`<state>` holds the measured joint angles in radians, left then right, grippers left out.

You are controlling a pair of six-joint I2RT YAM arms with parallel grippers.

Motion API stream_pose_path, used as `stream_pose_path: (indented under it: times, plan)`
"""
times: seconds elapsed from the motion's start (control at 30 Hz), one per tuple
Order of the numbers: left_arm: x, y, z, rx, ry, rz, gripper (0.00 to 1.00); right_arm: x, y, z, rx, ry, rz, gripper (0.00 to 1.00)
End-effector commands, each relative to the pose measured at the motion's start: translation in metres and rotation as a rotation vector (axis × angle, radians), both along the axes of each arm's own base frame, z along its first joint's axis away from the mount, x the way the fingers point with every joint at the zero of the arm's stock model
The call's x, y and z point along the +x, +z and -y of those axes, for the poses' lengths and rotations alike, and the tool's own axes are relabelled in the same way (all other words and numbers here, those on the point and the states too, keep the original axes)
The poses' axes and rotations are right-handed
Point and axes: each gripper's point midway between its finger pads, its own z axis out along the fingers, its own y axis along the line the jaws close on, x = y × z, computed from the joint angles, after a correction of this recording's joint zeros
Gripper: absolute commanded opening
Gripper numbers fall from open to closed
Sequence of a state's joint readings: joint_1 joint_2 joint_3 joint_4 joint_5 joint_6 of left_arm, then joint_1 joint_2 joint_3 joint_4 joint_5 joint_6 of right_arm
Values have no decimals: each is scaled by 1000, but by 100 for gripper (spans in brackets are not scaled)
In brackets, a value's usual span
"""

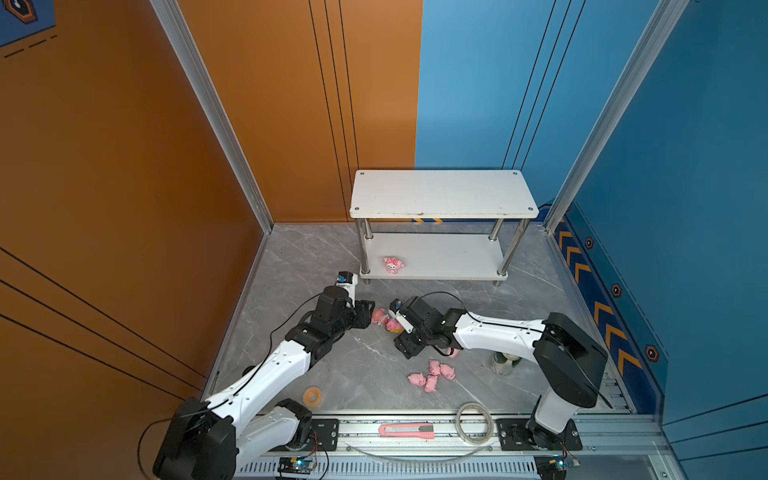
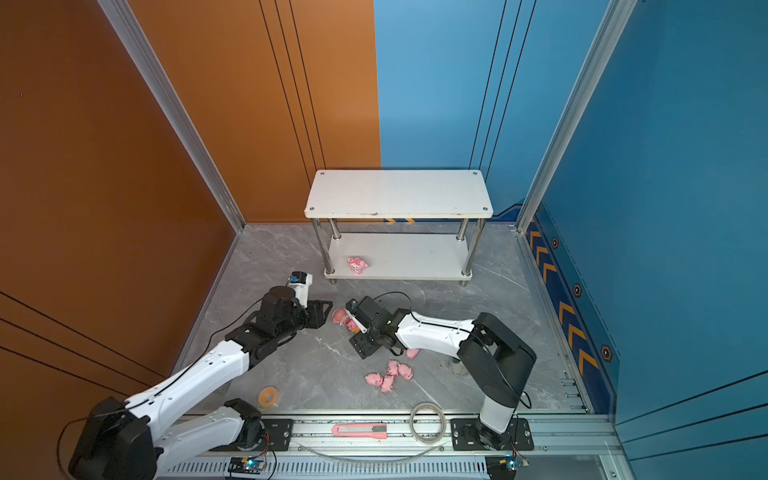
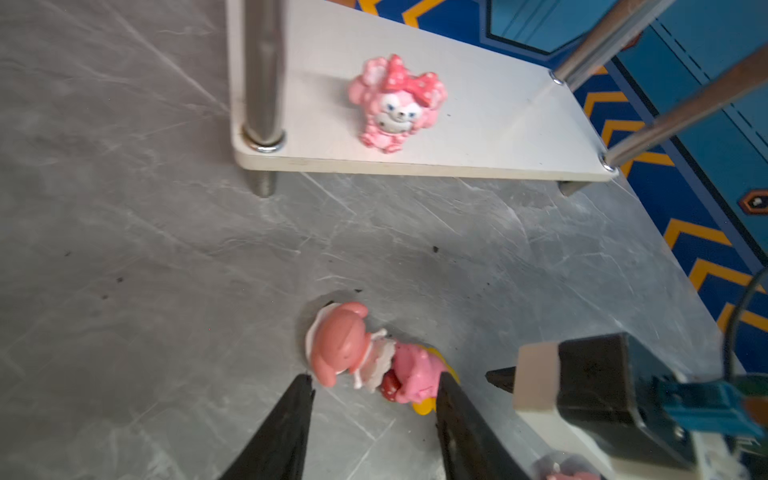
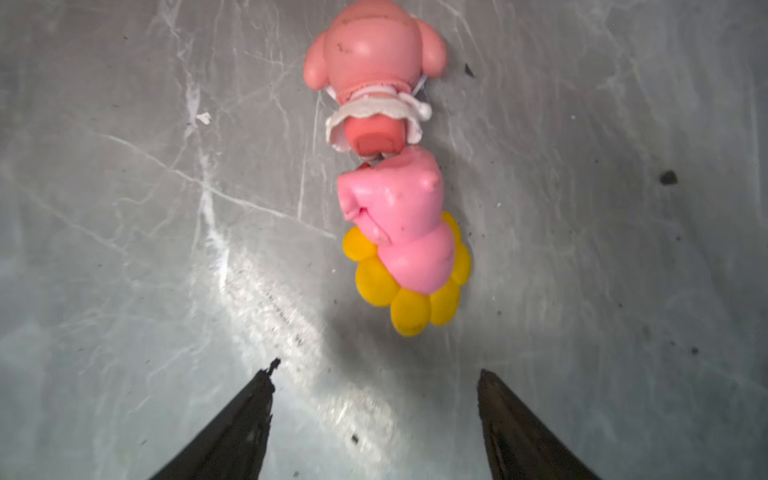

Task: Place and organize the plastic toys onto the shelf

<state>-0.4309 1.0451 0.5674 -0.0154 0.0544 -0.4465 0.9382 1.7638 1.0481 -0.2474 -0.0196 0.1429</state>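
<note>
Since the two fallen figurines touch end to end on the grey marble-look tabletop (image 1: 332, 365), either pick risks dragging the neighbour along. The left gripper (image 3: 374, 376) is empty with its fingers moderately apart, the tips well above the tabletop, short of the pink-headed figurine (image 3: 340, 343). The right gripper (image 4: 377, 369) is spread wide and empty, stopping short of the sunflower figurine (image 4: 399, 232).

One arm at a time looks wisest. Close across a narrow body rather than the round head or broad petals, lift straight up, then carry the toy to the shelf (image 1: 449, 253). Its lower tier already holds the pink bow figurine (image 1: 393, 264), upright near the left front leg. Newcomers would sit best upright beside it, away from the chrome legs.

Four pink pigs (image 1: 432, 376) cluster nearer the front, and a fifth pig (image 1: 452, 353) peeks from under the right arm. The smooth top may let the toys skid under a finger.

A green can (image 1: 503, 362), a pink utility knife (image 1: 406, 430) and two tape rolls (image 1: 313, 395) lie about. An orange wall (image 1: 124, 166) and a blue wall (image 1: 685, 166) enclose the cell.
</note>
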Motion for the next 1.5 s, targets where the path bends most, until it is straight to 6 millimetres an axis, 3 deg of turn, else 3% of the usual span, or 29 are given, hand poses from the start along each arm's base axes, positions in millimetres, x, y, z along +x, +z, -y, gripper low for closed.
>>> stream_pose_path:
  times: [0.0,0.13,0.27,0.5,0.6,0.7,0.83,1.07,1.17,1.27,1.33,1.47]
  plan:
    - [-7,-5,-15,-49,55,-25,50,28,4,-18,19,50,129,79]
    - [-6,-9,-24,-82,83,-37,51,42,-2,-28,20,62,127,73]
    - [-6,-16,-19,-105,63,-60,51,54,-7,-31,24,61,123,66]
    - [-5,-34,-14,-146,44,-99,51,67,-2,-39,48,81,108,39]
    - [-6,-36,-13,-162,39,-100,51,65,6,-38,20,88,85,29]
    - [-7,-38,-14,-165,42,-96,51,58,13,-32,-35,78,41,26]
    - [-10,-43,-14,-169,38,-101,51,38,18,-11,-158,-1,-101,20]
    - [-16,-52,-13,-198,31,-104,52,-33,29,36,-321,-143,-435,19]
    - [-18,-55,-12,-213,26,-102,52,-58,29,56,-450,-135,-491,20]
    - [-21,-57,-11,-226,20,-105,52,-62,21,71,-566,-133,-504,22]
    - [-24,-56,-10,-232,16,-104,52,-63,14,70,-589,-118,-529,26]
    - [-29,-54,-13,-230,18,-94,52,-55,-4,70,-633,-110,-573,49]
